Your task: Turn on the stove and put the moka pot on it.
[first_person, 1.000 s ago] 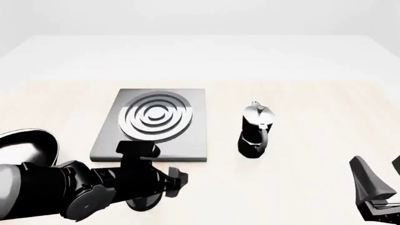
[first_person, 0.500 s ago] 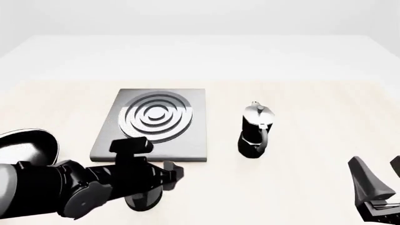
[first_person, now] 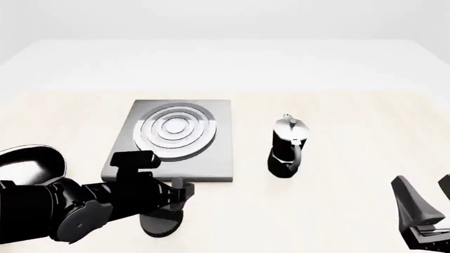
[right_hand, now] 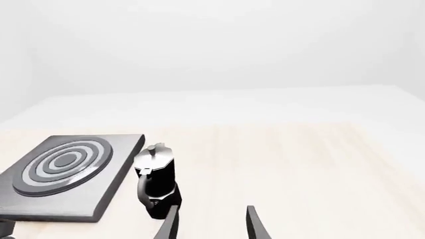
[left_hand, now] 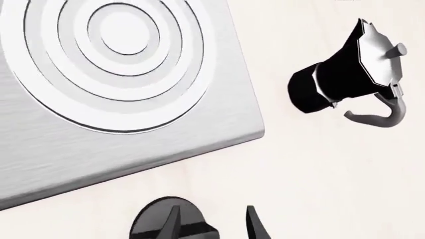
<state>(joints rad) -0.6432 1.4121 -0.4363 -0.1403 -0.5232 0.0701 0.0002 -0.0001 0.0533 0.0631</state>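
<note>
The left gripper (left_hand: 211, 226) hovers with jaws parted over the black knob (first_person: 162, 225), just before the stove (first_person: 211, 158). Centre one finger on each side before twisting. The moka pot (first_person: 287, 146) stands beside the stove; the right gripper (right_hand: 211, 224) waits, jaws parted.

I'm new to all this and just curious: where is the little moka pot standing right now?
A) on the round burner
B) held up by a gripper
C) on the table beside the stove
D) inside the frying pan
C: the moka pot stands upright on the bare table, apart from the stove, with no gripper touching it.
</note>
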